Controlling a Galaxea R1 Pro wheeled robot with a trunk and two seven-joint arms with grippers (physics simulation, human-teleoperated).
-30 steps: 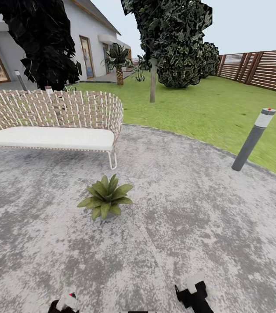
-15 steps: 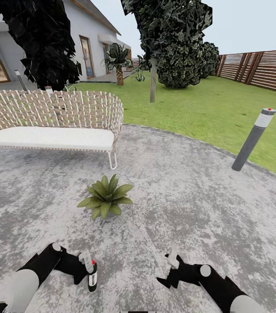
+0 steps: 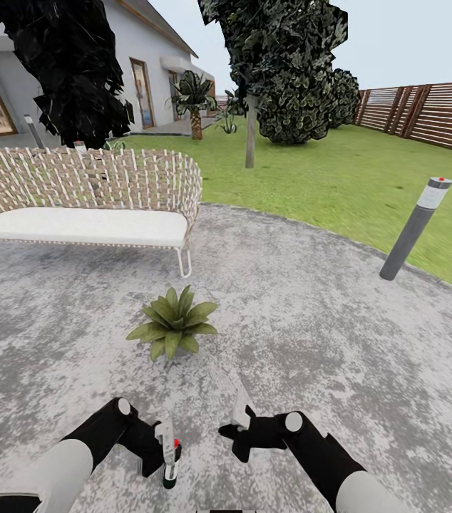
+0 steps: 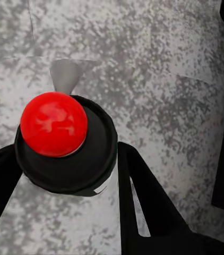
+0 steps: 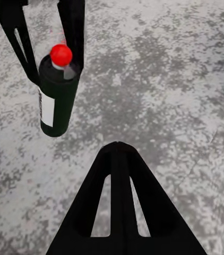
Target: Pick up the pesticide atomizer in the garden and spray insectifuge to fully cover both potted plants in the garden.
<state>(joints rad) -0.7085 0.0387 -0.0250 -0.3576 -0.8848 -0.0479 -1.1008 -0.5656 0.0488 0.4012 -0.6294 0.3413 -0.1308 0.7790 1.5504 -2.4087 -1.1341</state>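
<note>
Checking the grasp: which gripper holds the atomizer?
The left gripper, shut on the pesticide atomizer; the right gripper holds nothing.

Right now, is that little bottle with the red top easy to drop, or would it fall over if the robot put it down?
The pesticide atomizer looks smooth and rounded, so it might slip or twist between the left gripper's thin fingers. It is tall and slim, so set on the patio it would probably tip easily. Lying down, it would likely roll.
</note>
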